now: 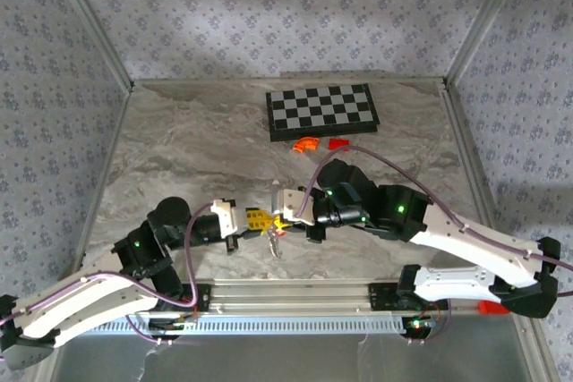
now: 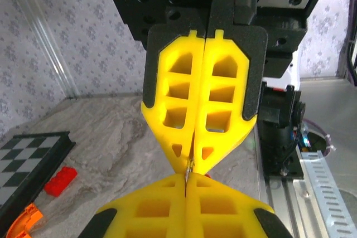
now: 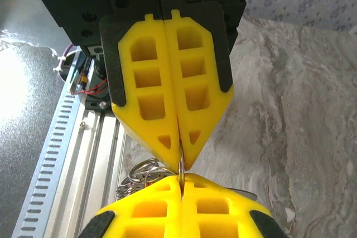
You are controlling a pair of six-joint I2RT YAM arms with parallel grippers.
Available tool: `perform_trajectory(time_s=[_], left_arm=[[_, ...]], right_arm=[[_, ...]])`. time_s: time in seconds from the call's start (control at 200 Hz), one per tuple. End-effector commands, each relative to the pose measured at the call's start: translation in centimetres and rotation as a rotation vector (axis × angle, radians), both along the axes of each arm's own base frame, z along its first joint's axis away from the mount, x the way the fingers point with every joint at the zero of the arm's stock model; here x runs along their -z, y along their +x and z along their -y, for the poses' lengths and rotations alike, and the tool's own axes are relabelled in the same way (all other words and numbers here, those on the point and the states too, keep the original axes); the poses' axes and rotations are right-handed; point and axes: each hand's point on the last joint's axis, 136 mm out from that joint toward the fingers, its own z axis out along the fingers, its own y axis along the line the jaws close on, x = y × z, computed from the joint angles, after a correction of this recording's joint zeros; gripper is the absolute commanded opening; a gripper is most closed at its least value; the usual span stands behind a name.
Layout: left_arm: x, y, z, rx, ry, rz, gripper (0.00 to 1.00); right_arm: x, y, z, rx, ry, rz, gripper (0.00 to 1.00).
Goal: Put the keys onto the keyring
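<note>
The keyring (image 3: 142, 178) is hanging high above the worktop (image 1: 179, 158) near its front edge, its coils drooping below the spot where the two hands are meeting tip to tip; the left hand (image 2: 186, 187) and right hand (image 3: 181, 185) are each clamping shut on its thin wire, equally near it, and the key (image 1: 281, 233), a red speck, seems to be dangling against the loop, its axis too small to tell
</note>
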Motion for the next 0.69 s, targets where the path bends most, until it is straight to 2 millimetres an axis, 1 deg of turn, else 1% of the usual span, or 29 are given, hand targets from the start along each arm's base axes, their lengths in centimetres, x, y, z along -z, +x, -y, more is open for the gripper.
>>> perform_trajectory(time_s=[0.0,0.045,0.115,0.285,0.315,0.41,0.44,0.48,0.565,0.58,0.635,0.66,0.69], left_arm=[[-4.4,-1.1,-0.5,0.048,-0.193,0.045,0.0],[-5.1,-1.4,-0.4,0.069,-0.233,0.051,0.0],[-5.9,-1.9,-0.3,0.106,-0.28,0.056,0.0],[-6.4,-2.5,0.3,0.164,-0.321,0.047,0.0],[-6.5,-2.5,0.3,0.169,-0.329,0.047,0.0],[-6.6,-2.5,0.3,0.172,-0.347,0.041,0.0],[-6.4,-2.4,0.4,0.165,-0.334,0.036,0.0],[-6.0,-2.0,0.5,0.145,-0.306,0.029,0.0],[-4.5,-1.0,0.7,0.082,-0.196,0.017,0.0],[-4.0,-0.8,0.7,0.069,-0.167,0.013,0.0],[-2.9,0.0,0.4,0.015,-0.073,0.017,0.06],[-2.6,0.2,0.3,0.0,-0.038,0.022,0.08],[-1.8,0.3,0.2,-0.011,0.017,0.021,0.1]], right_arm=[[-1.2,-1.0,-0.1,-0.033,0.089,-0.01,0.09],[-1.5,-1.2,-0.2,-0.039,0.111,-0.021,0.13],[-1.6,-1.4,-0.3,-0.045,0.125,-0.027,0.14],[-2.5,-1.7,-0.1,-0.056,0.197,-0.035,0.14],[-2.6,-1.7,0.0,-0.052,0.205,-0.034,0.12],[-2.9,-1.5,0.3,-0.043,0.225,-0.019,0.02],[-3.0,-1.3,0.5,-0.034,0.224,-0.015,0.0],[-2.9,-1.2,0.6,-0.026,0.214,-0.011,0.0],[-2.5,-0.6,0.8,0.003,0.158,-0.025,0.0],[-2.6,-0.5,0.8,0.009,0.151,-0.024,0.0],[-1.9,-0.3,1.0,0.013,0.079,-0.032,0.0],[-1.6,-0.3,1.0,0.011,0.049,-0.032,0.0],[-1.1,-0.2,1.0,0.007,0.013,-0.033,0.0]])
